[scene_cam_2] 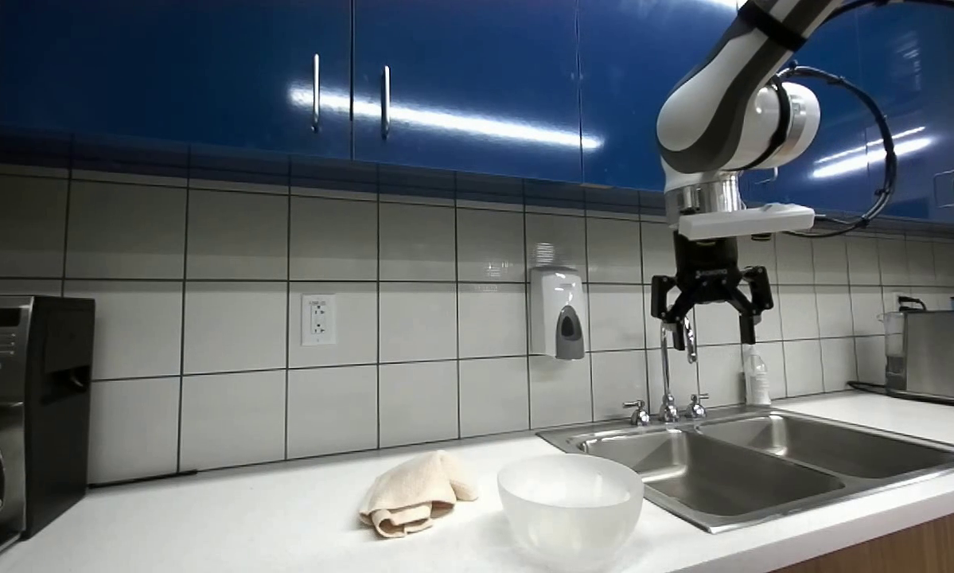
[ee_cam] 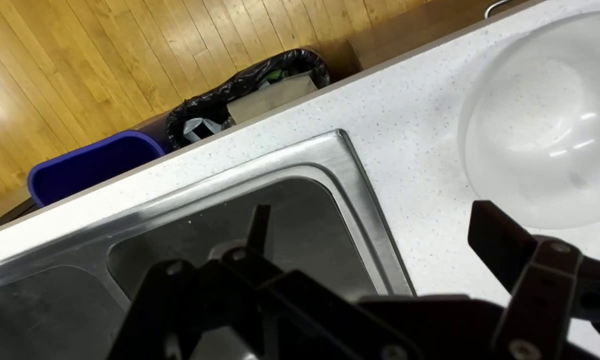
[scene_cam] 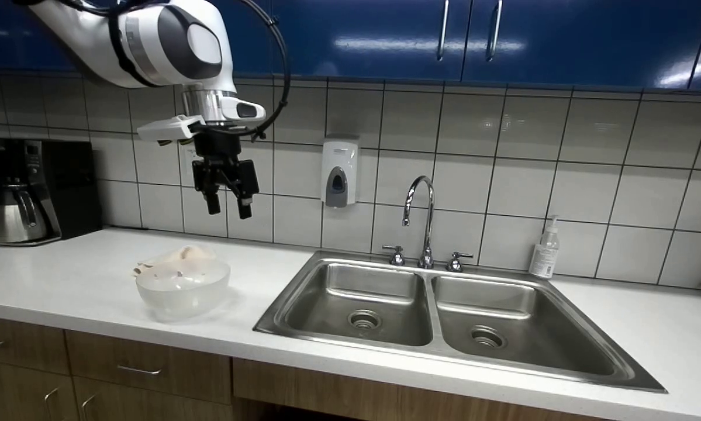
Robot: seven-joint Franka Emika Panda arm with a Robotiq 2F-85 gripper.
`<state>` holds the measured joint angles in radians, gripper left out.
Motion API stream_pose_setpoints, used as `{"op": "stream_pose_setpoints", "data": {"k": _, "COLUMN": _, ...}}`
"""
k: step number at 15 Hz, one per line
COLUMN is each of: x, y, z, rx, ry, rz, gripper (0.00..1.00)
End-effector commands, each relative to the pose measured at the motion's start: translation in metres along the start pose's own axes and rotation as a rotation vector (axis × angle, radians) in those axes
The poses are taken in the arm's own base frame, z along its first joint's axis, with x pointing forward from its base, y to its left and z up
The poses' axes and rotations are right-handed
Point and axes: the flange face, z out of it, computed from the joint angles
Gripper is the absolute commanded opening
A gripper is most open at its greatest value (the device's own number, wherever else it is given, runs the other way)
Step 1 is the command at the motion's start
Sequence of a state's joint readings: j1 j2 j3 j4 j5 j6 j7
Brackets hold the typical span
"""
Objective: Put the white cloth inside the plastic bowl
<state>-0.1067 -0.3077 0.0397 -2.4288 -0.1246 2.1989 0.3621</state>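
The cloth (scene_cam_2: 417,492) is cream-white and lies crumpled on the counter beside the bowl in an exterior view. In an exterior view it shows partly behind and through the bowl (scene_cam: 189,253). The translucent plastic bowl (scene_cam_2: 570,513) stands upright on the counter between cloth and sink; it also shows in an exterior view (scene_cam: 182,295) and at the right of the wrist view (ee_cam: 535,130). No cloth shows inside it in the wrist view. My gripper (scene_cam: 228,211) is open and empty, high above the counter, as also seen in an exterior view (scene_cam_2: 718,346) and the wrist view (ee_cam: 372,207).
A double steel sink (scene_cam: 356,304) with a faucet (scene_cam: 426,222) is beside the bowl. A coffee maker (scene_cam: 40,187) stands at the counter's far end. A soap dispenser (scene_cam: 339,171) hangs on the tiles. Blue cabinets (scene_cam_2: 461,79) hang above. A pump bottle (scene_cam: 544,251) stands behind the sink.
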Motion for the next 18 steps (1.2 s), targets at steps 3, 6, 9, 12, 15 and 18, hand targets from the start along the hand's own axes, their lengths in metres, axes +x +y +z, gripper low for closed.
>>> {"op": "stream_pose_setpoints", "data": {"k": 3, "x": 0.016, "y": -0.044, "z": -0.011, "rx": 0.005, "ry": 0.081, "rz": 0.041, "gripper": 1.00}}
{"op": "stream_pose_setpoints", "data": {"k": 6, "x": 0.023, "y": -0.068, "z": -0.011, "rx": 0.017, "ry": 0.105, "rz": 0.031, "gripper": 1.00}}
{"op": "stream_pose_setpoints", "data": {"k": 9, "x": 0.030, "y": -0.096, "z": -0.010, "rx": 0.023, "ry": 0.126, "rz": 0.019, "gripper": 1.00}}
{"op": "stream_pose_setpoints", "data": {"k": 12, "x": 0.036, "y": -0.123, "z": -0.009, "rx": 0.029, "ry": 0.145, "rz": 0.015, "gripper": 1.00}}
{"op": "stream_pose_setpoints", "data": {"k": 15, "x": 0.042, "y": -0.150, "z": -0.011, "rx": 0.031, "ry": 0.160, "rz": 0.009, "gripper": 1.00}}
{"op": "stream_pose_setpoints", "data": {"k": 18, "x": 0.048, "y": -0.178, "z": -0.012, "rx": 0.036, "ry": 0.177, "rz": 0.004, "gripper": 1.00}}
